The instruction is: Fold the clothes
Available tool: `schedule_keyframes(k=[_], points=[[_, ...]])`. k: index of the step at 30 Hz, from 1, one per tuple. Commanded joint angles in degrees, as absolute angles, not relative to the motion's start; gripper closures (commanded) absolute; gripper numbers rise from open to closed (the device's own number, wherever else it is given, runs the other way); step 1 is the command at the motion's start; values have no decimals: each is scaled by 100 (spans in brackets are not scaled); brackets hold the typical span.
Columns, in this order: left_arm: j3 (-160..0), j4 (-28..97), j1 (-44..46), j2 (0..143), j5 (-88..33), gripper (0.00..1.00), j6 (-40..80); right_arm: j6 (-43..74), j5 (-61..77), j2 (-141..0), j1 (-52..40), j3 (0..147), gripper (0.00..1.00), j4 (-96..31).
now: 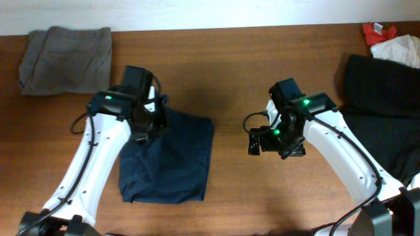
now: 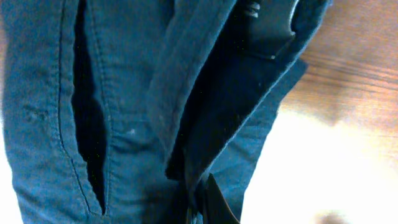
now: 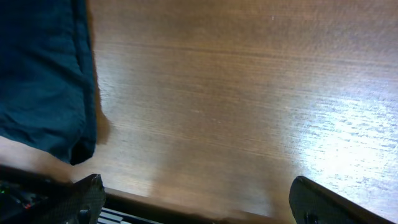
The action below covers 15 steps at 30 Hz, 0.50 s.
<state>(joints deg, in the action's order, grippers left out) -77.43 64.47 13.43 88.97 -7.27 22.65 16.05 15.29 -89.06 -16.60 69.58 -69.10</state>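
Observation:
The navy-blue clothes (image 1: 172, 157) lie folded on the table left of centre, roughly a tall rectangle. My left gripper (image 1: 152, 117) sits over their top left corner and is shut on a fold of the navy cloth (image 2: 205, 112), which fills the left wrist view. My right gripper (image 1: 257, 141) is open and empty above bare wood to the right of the clothes; its fingers (image 3: 198, 199) are spread wide, and the clothes' edge (image 3: 43, 81) shows at the left of that view.
A grey folded garment (image 1: 65, 49) lies at the back left. A big black garment (image 1: 384, 111) lies at the right edge, with red and white items (image 1: 392, 40) behind it. The table's front edge is nearer to me than my right gripper (image 3: 186, 208).

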Motion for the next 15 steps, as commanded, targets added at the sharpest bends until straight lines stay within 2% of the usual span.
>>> schedule_keyframes(k=[1,9,15], points=[[-7505,6136,1715,9089,-829,99,2539,1695,1590,-8855,-1697,6702,2,-6855],[-7384,5572,2237,9828,-834,99,2766,1695,1610,-8855,-1699,6637,2,-6853],[-7384,5568,2493,10213,-834,81,2766,1697,1608,-8855,-1697,6637,2,-6842]])
